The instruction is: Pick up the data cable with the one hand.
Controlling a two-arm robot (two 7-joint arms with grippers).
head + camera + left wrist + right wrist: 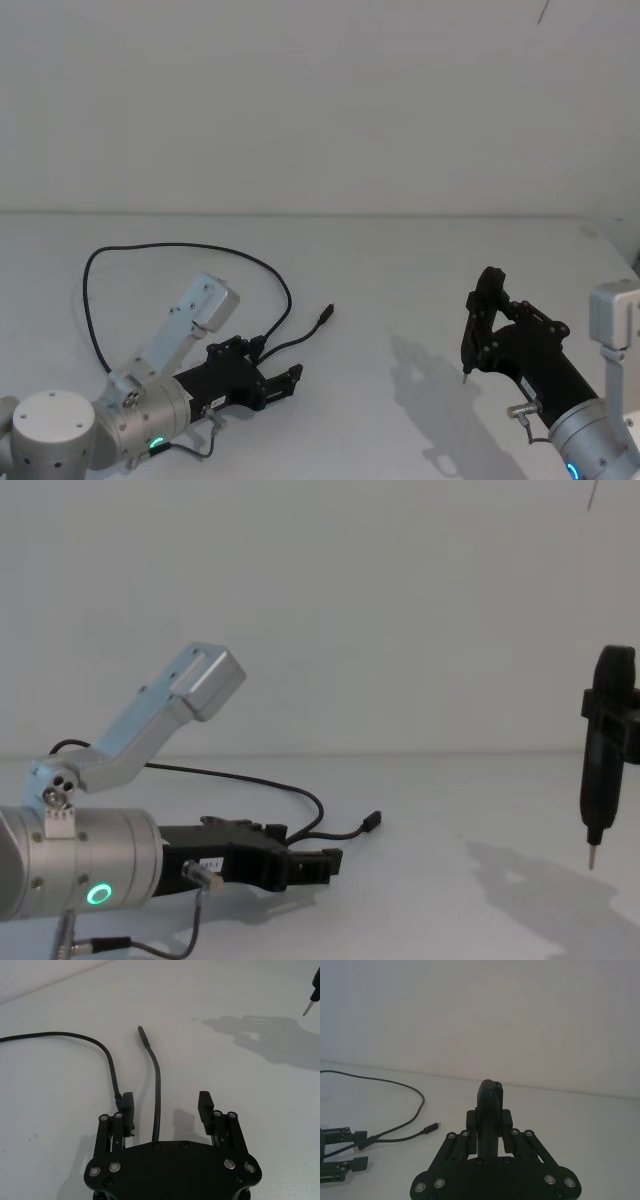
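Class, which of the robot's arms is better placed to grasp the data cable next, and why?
Left. The left gripper lies low over the table, jaws open, with one branch of the data cable running between them. The right gripper is well apart from the cable, across the table.

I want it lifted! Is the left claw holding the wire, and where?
No. The left gripper is open; one data cable branch lies unpinched between its fingers.

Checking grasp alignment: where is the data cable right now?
On the table at the robot's left: the data cable loops out from the left gripper, one branch running between its open fingers, its plug lying beyond the tips.
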